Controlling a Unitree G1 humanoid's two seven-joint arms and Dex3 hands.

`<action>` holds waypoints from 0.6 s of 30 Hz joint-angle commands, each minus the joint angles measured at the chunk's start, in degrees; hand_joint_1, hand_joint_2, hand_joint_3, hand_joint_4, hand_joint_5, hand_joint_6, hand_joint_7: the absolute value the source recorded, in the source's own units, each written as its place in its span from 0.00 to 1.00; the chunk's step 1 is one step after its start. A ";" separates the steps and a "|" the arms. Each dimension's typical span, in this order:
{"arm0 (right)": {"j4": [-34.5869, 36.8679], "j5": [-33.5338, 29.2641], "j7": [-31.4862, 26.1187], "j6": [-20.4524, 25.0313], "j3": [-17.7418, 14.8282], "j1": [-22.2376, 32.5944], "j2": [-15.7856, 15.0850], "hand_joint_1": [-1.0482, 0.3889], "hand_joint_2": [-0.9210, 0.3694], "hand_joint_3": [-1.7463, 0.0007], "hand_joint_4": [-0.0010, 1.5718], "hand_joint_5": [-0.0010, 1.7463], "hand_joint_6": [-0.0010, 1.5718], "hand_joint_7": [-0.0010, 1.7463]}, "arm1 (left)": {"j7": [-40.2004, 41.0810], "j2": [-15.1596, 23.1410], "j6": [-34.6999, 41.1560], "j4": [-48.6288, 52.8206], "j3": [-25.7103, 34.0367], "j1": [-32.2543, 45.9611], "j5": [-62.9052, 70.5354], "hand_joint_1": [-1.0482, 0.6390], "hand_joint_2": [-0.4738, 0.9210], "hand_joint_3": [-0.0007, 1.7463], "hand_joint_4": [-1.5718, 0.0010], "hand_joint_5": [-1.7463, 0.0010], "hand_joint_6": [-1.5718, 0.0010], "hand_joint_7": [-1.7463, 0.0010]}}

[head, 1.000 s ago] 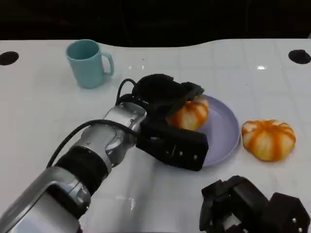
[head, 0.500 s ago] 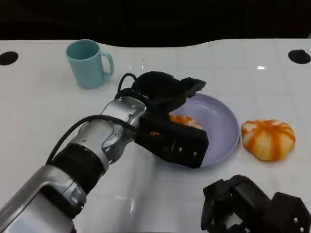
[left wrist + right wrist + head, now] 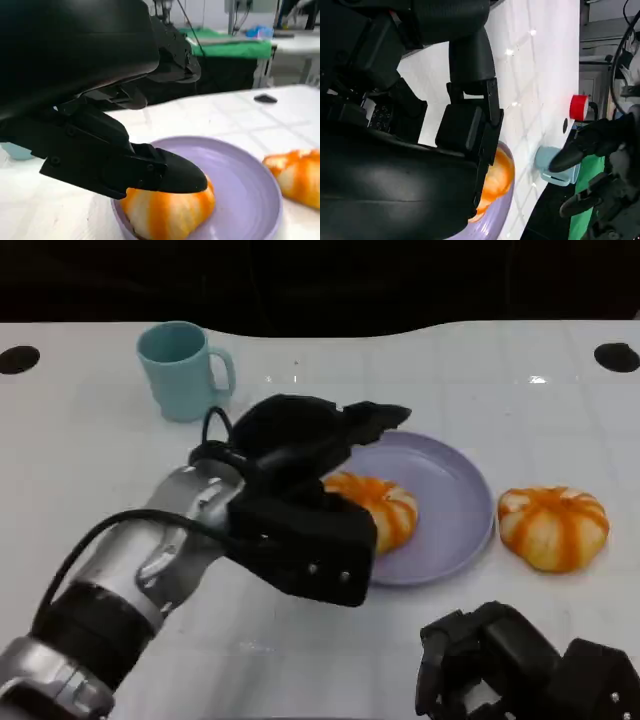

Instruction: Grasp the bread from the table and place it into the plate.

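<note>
The bread (image 3: 375, 508) sits in the purple plate (image 3: 455, 502), on the plate's left half, nearest the left hand (image 3: 300, 490). In the left wrist view the bun rests on the plate floor against the near rim, and one black finger (image 3: 170, 175) lies right along its top. Whether that finger presses the crust or just clears it, I cannot tell. The upper fingers are spread wide above the plate, so the hand reads as open, with nothing clamped.

So the judgement here is that the step in hand is the release and the pull-away. To do it well, the fingers should stay spread and lift up off the bun first, then draw back toward the robot's left, not drag sideways across the crust. That low finger is the one to watch: if it catches, it could roll the bun over the rim or nudge the plate.

A second bread (image 3: 553, 527) lies on the white table (image 3: 90, 450) just beside the plate's right edge, apparently untouched. The right hand (image 3: 520, 670) rests low at the table's near edge, fingers curled in with nothing in them. A teal mug (image 3: 183, 370) stands well apart at the far left, clear of any retreat path the left arm is likely to take.
</note>
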 commanded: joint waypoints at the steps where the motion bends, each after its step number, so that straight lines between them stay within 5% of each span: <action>1: -1.35 0.76 0.00 1.27 -0.67 0.31 -0.51 0.00 0.65 0.18 0.99 0.77 1.00 0.64 | 3.75 0.87 -3.97 -1.66 2.46 2.72 -2.12 0.25 1.00 0.18 0.56 0.77 0.69 0.93; 2: -1.12 0.74 0.05 0.78 -0.63 0.28 -0.45 0.00 0.65 0.17 0.99 0.77 1.00 0.64 | 4.71 0.61 -5.24 -1.86 3.31 3.54 -3.25 0.26 1.00 0.18 0.55 0.76 0.69 0.93; 7: -0.32 0.53 0.20 -0.91 -0.52 0.42 -0.44 0.00 0.64 0.17 0.99 0.77 1.00 0.62 | 5.80 -1.07 -10.75 -3.63 8.37 8.93 -12.24 0.29 1.00 0.14 0.53 0.30 0.46 0.88; 11: -0.09 -0.13 -0.01 -1.71 -0.47 0.20 -0.74 0.00 0.62 0.18 0.99 0.76 1.00 0.61 | 3.10 -1.75 -14.28 -4.89 11.57 13.02 -20.38 0.29 1.00 0.14 0.55 0.06 0.63 0.30; 14: -0.07 0.56 0.32 -1.19 -0.56 0.14 -0.55 0.00 0.62 0.19 0.98 0.76 1.00 0.61 | -0.90 -1.91 -17.52 -4.68 13.60 15.92 -27.72 0.28 1.00 0.17 0.56 0.00 0.67 0.11; 18: -0.16 0.85 0.54 -1.40 -0.66 0.20 -0.60 0.00 0.62 0.19 0.98 0.76 1.00 0.61 | -7.34 -2.05 -19.53 -5.33 15.47 19.77 -36.34 0.29 1.00 0.17 0.54 0.00 0.68 0.05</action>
